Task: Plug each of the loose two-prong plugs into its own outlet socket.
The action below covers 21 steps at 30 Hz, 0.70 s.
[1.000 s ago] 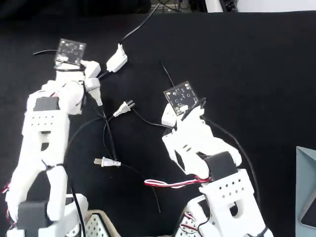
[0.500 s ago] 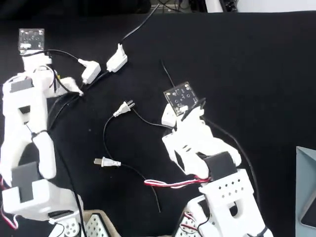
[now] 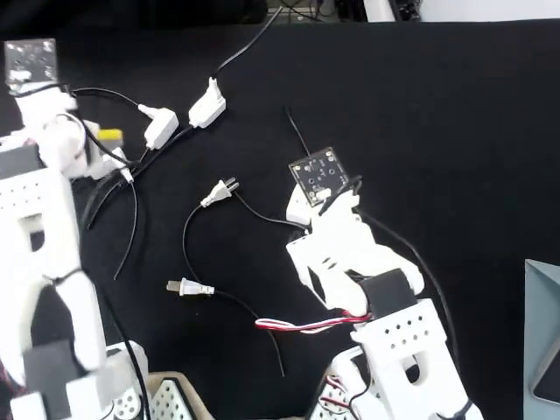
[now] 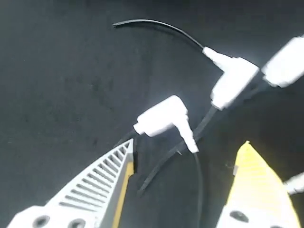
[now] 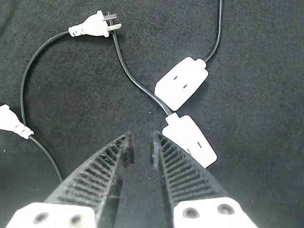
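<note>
Quick count, working out from the arm bases: two arms, one bundle of red-and-white wires [image 3: 306,325] by the right arm's base, two loose plugs, two slotted sockets, and two white blocks on cords at the far left. The nearer plug [image 3: 188,287] lay alone between the arms. The farther plug [image 3: 219,191] sat beyond it, prongs bare, plugged into nothing. The right fingers [image 5: 124,145] were nearly together with just a slit between them, gripping nothing. The near socket [image 5: 190,140] lay just beside their tips and the far socket [image 5: 180,83] just past it. The left fingers [image 4: 118,161] were spread wide and empty, with an angled white connector [image 4: 161,118] on the cloth just ahead of the white tip. Farther out sat the first white block [image 3: 160,128] and the second white block [image 3: 207,106]; couldn't tell if those were sockets. The bench [image 3: 455,131] was covered in black cloth, with a grey object [image 3: 544,332] at its right edge and a pale surface [image 3: 490,9] in the room beyond. The right wrist view gave the socket slots, where the high view had the right arm over that spot. The high view gave both arms and the whole cord layout.
</note>
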Available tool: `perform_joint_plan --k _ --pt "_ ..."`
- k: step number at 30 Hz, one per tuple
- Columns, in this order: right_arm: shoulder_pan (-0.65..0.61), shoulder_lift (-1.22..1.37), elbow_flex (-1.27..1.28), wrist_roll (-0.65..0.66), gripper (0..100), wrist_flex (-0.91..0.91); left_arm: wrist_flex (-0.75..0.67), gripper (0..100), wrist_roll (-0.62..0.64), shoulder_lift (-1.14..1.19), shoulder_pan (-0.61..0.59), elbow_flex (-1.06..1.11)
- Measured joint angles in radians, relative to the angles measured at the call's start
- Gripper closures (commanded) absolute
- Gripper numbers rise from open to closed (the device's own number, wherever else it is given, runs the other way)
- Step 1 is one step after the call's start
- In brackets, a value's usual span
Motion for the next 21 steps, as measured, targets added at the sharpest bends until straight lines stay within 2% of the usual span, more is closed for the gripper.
perform_joint_plan --k 7,9,13,21 --pt "0.0 0.0 0.0 -0.002 92.8 0.0 0.12 67 0.0 -0.242 0.107 0.169" --pt "0.0 0.0 0.0 -0.002 89.6 0.003 0.127 67 0.0 -0.31 0.115 0.222" --pt "0.0 0.0 0.0 -0.008 83.5 0.026 0.129 67 0.0 -0.451 0.101 0.336" --pt "-0.054 0.176 -0.077 -0.075 85.0 0.026 0.129 67 0.075 -0.674 0.002 0.585"
